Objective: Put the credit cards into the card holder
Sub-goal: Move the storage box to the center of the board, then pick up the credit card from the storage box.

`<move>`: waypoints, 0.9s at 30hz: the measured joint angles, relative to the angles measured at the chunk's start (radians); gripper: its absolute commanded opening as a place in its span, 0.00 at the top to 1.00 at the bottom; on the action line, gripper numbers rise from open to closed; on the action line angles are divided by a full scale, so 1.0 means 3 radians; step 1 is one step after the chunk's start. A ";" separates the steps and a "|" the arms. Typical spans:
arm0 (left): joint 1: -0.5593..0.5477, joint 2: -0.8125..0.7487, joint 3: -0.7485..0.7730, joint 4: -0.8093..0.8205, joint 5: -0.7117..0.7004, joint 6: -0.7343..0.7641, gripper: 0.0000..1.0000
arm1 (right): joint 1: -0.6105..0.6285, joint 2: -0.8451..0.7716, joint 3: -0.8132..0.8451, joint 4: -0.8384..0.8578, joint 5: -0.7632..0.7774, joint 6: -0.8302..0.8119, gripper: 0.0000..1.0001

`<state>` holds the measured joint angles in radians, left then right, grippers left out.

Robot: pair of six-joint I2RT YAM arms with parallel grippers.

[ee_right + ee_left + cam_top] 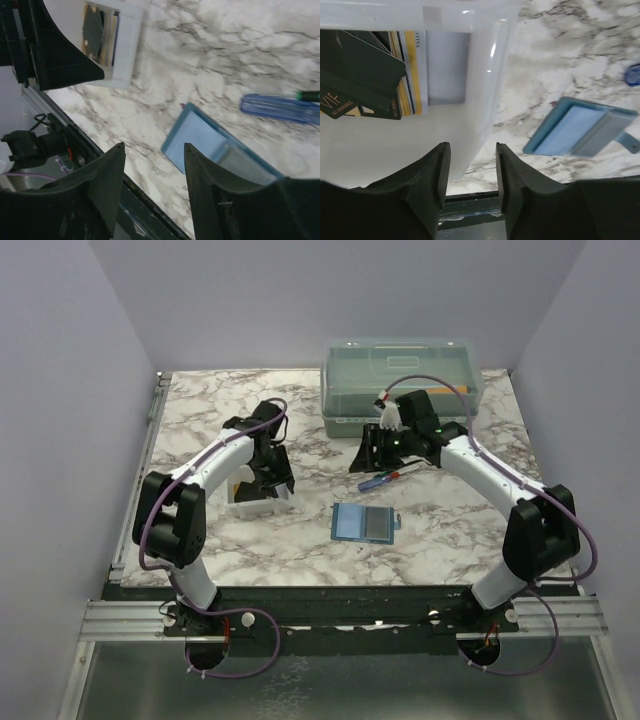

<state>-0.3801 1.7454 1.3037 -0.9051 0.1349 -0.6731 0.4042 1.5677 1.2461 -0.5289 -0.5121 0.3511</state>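
The credit cards (412,70) lie stacked in a small clear-white tray (487,85): dark green ones on top, yellow and whitish ones beneath. My left gripper (470,150) hangs just over the tray's near corner, open, with nothing between its fingers. The teal-blue card holder (365,524) lies flat on the marble mid-table, right of the tray, and also shows as the card holder (580,132) and the card holder (210,142). My right gripper (152,147) hovers open and empty above and behind the holder. From above, my left gripper (272,478) hides part of the cards.
A large translucent lidded box (400,385) stands at the back, behind the right gripper (375,447). A screwdriver (385,480) with a blue handle lies just behind the card holder. The tray (245,505) sits at mid-left, and the table's dark front rail (340,595) runs along the near edge.
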 measured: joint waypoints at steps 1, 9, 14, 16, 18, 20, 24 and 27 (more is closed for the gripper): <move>0.0004 -0.0041 0.0013 -0.0005 0.0041 0.0008 0.44 | 0.0088 0.0081 0.0028 0.0056 -0.0003 0.0075 0.40; 0.0465 -0.0397 0.0212 -0.0134 -0.0004 -0.0032 0.14 | 0.0563 0.0729 0.0367 0.0643 -0.0014 0.0810 0.33; 0.0867 -0.0749 0.0104 -0.0280 -0.0589 -0.0161 0.11 | 0.0734 0.1296 0.0942 0.1024 -0.0052 0.1254 0.33; 0.1025 -0.0868 0.0013 -0.0294 -0.0740 -0.0173 0.11 | 0.0810 0.1534 0.1204 0.1087 -0.0072 0.1362 0.33; 0.1174 -0.0935 -0.0097 -0.0275 -0.0834 -0.0153 0.13 | 0.0891 0.1748 0.1443 0.1130 -0.0103 0.1432 0.34; 0.1242 -0.0932 -0.0224 -0.0225 -0.0865 -0.0089 0.17 | 0.0979 0.1947 0.1648 0.1134 -0.0128 0.1479 0.35; 0.1241 -0.0827 -0.0421 -0.0093 -0.0793 0.0037 0.27 | 0.1137 0.2230 0.1882 0.1129 -0.0141 0.1489 0.37; 0.1239 -0.0776 -0.0558 0.0032 -0.0683 0.0094 0.35 | 0.1217 0.2391 0.1958 0.1080 -0.0139 0.1478 0.38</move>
<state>-0.0086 1.5127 1.1362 -0.8955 -0.0700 -0.6449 0.7692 2.2848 1.8336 -0.2050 -0.5537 0.7944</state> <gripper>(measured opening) 0.730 0.632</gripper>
